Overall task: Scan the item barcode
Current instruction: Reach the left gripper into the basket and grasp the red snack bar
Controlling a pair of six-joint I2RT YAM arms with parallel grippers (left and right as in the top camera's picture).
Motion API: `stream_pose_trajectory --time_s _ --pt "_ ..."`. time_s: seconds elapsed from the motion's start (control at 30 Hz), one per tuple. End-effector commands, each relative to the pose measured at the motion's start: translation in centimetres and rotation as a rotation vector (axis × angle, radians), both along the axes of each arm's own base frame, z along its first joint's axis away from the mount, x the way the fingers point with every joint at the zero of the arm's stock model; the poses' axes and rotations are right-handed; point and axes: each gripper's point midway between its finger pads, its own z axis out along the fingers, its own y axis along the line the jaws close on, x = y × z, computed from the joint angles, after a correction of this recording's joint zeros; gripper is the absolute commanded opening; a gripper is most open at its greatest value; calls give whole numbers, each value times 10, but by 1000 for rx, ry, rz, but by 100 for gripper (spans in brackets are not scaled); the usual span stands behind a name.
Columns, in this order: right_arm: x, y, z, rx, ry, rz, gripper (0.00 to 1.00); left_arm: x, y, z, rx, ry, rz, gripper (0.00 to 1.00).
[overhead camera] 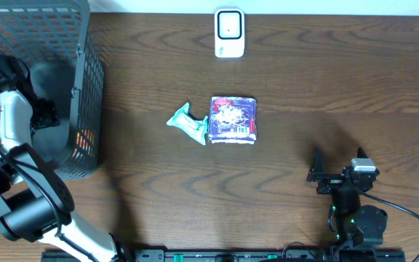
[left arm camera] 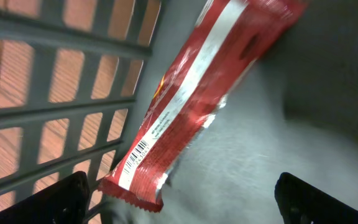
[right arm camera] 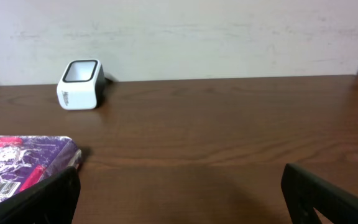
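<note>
Black-fingered and spread wide, the left gripper (left arm camera: 182, 199) hangs inside the mesh basket (left arm camera: 73, 106) over the red packet (left arm camera: 191, 93), holding nothing. A good grasp would close across the packet's narrow width, clear of the barcode (left arm camera: 137, 155) at its lower end. Its long axis runs diagonally, lower left to upper right in the wrist view.
</note>
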Motion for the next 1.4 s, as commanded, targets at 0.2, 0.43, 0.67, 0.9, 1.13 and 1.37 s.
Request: stream_pose_trajectory --time_s 0.2,0.43,0.67,0.9,1.13,1.37 --pt "0 4 -1 -8 1 15 99 -9 9 -40 -54 68 18 95" --pt "0 4 -1 -8 1 15 99 -9 6 -67 -100 97 15 84" --pt "0 4 -1 -8 1 15 99 -10 4 -77 -150 86 24 33" --pt "0 4 -1 -8 1 15 99 -13 -12 -71 -200 69 101 8" --pt "0 4 -1 -8 1 15 99 37 -61 0 -290 -203 -30 7" --pt "0 4 -1 -8 1 15 99 62 -98 152 -175 -624 -128 7"
